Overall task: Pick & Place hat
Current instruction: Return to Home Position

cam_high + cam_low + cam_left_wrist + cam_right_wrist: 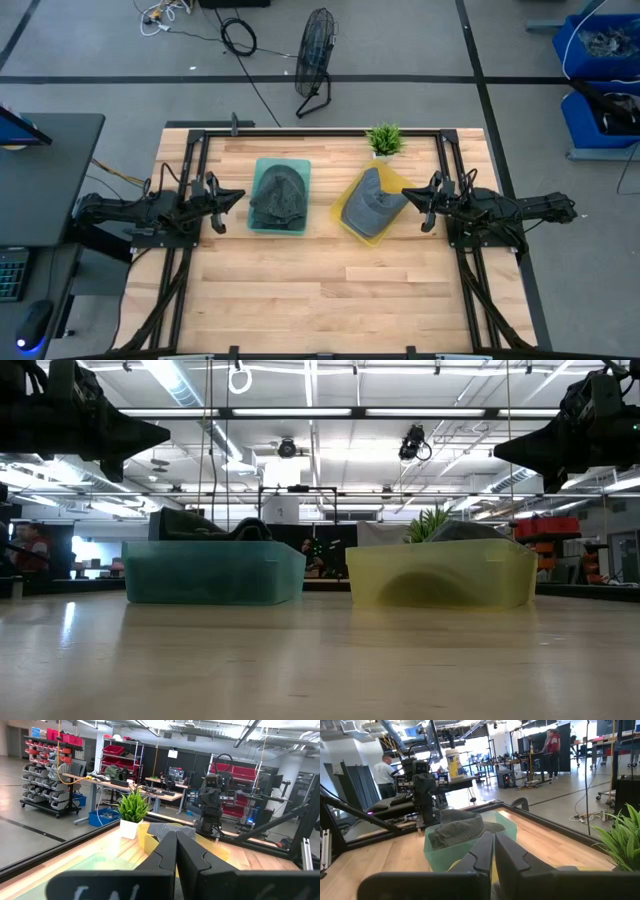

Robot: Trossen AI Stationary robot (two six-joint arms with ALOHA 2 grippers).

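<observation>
**Caps lie in the baskets, both grippers shut on nothing**

The dark caps [277,195] lie heaped in the blue basket [300,165], at about 11 o'clock from the middle of the table [330,290]. They look light, soft and floppy, and probably only the brims are stiff. I judge a brim edge, or a pinched fold of crown, to be the surest hold. Cloth should not slip much between the pads, but a crown would likely collapse and might drag a neighbouring cap up with it. Nothing here looks fragile.

The left gripper [238,197] hangs just beside the blue basket's 9 o'clock wall, well above the tabletop, its fingers [167,852] pressed together and empty. The right gripper [408,199] hangs at the 3 o'clock side of the yellow basket [392,178], likewise closed and holding nothing.

The yellow basket sits at about 1 o'clock, near the blue one, and holds a grey cap [375,203]. The basket walls would block a sideways reach, so coming from above looks cleaner. A plant [384,139] stands just beside the yellow basket's far corner, near 12 o'clock. A fan [315,60] stands on the floor beyond the table, out of the way.
</observation>
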